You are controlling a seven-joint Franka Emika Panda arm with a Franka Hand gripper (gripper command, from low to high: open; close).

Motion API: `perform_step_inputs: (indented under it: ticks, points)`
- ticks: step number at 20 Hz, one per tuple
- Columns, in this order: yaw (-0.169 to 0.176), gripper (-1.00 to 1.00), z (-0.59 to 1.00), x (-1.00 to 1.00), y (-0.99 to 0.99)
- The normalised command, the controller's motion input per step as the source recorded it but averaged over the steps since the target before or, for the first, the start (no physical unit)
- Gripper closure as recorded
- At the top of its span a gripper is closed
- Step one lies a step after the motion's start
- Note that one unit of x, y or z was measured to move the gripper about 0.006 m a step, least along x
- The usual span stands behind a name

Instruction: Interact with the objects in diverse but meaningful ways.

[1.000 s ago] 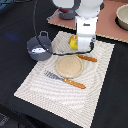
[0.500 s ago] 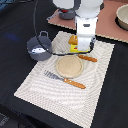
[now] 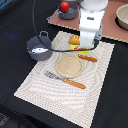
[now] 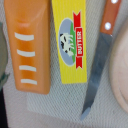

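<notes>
The orange ridged biscuit block (image 3: 74, 39) (image 4: 32, 47) lies on the striped placemat (image 3: 45, 90) beside the yellow red-marked butter packet (image 3: 75, 48) (image 4: 75, 42). My gripper (image 3: 86, 44) hangs just above them, on the exterior view's right side of the block. Its fingers do not show in the wrist view, and the exterior view is too coarse to tell their state. The dark grey two-handled pot (image 3: 39, 47) stands at the mat's left edge with the white-blue fish (image 3: 36, 50) inside. The red tomato (image 3: 64, 6) sits in a grey bowl (image 3: 70, 12) at the back.
An orange-handled knife (image 3: 87, 58) (image 4: 97, 65) lies next to the packet. A round wooden plate (image 3: 69, 65) (image 4: 122, 70) sits mid-mat, with an orange-handled fork (image 3: 62, 79) in front of it. A pale bowl (image 3: 122, 17) rests on the brown board (image 3: 110, 27) at the back right.
The arm has drifted slightly toward the exterior view's right. The butter packet has been set down flat on the mat; the other objects there have not moved.
</notes>
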Motion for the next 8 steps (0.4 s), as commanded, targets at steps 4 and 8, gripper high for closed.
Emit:
perform_step_inputs:
  ticks: [4,8]
  points:
    - [-0.048,-1.00,0.41,-0.03,0.03]
    - [-0.001,-1.00,0.05,-0.03,0.05]
